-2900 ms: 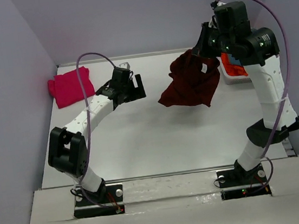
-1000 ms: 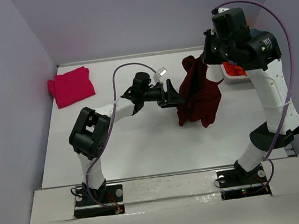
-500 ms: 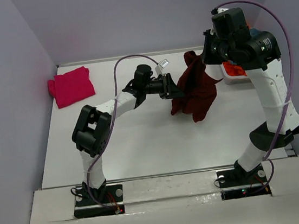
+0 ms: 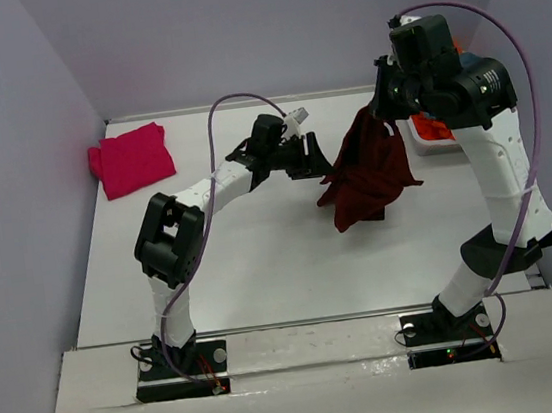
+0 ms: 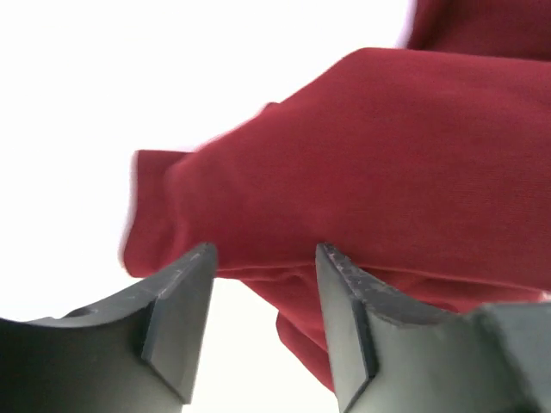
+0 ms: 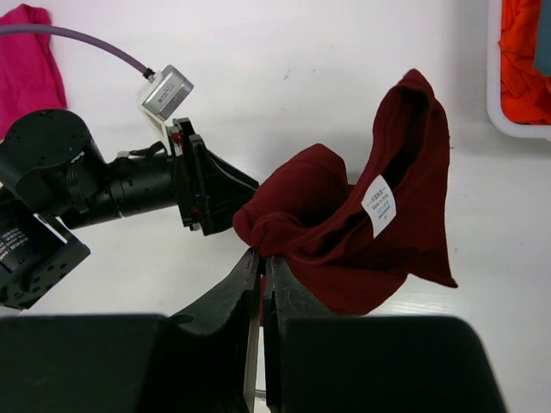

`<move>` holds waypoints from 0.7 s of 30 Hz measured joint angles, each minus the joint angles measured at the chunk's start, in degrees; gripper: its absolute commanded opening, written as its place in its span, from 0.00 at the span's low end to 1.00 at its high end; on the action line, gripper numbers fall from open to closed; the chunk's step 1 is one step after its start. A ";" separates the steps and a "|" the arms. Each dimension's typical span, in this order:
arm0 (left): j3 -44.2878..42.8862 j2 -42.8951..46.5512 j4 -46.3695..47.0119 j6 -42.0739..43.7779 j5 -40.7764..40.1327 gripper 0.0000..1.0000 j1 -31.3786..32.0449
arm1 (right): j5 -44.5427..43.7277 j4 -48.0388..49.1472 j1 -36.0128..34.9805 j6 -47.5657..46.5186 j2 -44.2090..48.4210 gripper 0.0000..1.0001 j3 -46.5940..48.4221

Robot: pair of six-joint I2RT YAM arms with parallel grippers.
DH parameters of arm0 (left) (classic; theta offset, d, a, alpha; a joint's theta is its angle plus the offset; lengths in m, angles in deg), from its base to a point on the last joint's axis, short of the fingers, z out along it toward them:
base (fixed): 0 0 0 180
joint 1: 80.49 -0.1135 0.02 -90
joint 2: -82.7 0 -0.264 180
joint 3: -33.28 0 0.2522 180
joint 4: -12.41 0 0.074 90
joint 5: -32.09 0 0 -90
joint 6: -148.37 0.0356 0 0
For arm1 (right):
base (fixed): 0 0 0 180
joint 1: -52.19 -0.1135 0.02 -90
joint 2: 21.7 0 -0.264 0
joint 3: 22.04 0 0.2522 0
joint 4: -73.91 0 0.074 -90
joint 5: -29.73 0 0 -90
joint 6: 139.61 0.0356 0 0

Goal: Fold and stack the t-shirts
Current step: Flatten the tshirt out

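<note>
Maroon t-shirt (image 4: pixel 368 175) hung in the clenched right gripper (image 6: pixel 263 267) above the table (image 4: pixel 262 259); left gripper (image 5: pixel 265 251), jaws parted, pointed at its left edge.

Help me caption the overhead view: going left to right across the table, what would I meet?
magenta-pink t-shirt → left gripper → maroon t-shirt → orange garment

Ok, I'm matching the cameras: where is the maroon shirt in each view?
Top: maroon shirt hangs right of centre.
Left wrist: shirt fills the upper right.
Right wrist: shirt sits centre to right, white tag showing.
Landmark: left gripper, its jaws beside the shirt in all three.
</note>
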 measured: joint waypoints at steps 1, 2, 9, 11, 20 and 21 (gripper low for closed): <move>0.00 0.00 -1.05 0.90 -1.18 0.70 -0.02 | 0.09 0.00 0.00 0.00 0.00 0.07 -0.07; 0.00 0.02 -2.05 1.66 -2.67 0.75 -0.02 | 0.17 0.00 0.00 0.00 -0.02 0.07 -0.15; 0.04 1.40 -5.70 4.83 -8.61 0.75 0.04 | 0.92 0.00 0.00 0.02 -0.20 0.07 -0.20; 0.04 2.25 -6.10 5.40 -9.73 0.75 0.11 | 1.03 0.00 0.00 0.02 -0.22 0.07 -0.20; 0.74 2.78 -4.81 4.87 -8.04 0.73 0.31 | 1.33 -0.02 0.00 0.02 -0.24 0.07 -0.20; 1.44 2.78 -4.09 4.61 -7.72 0.73 0.35 | 1.33 -0.02 0.00 0.02 -0.24 0.07 -0.20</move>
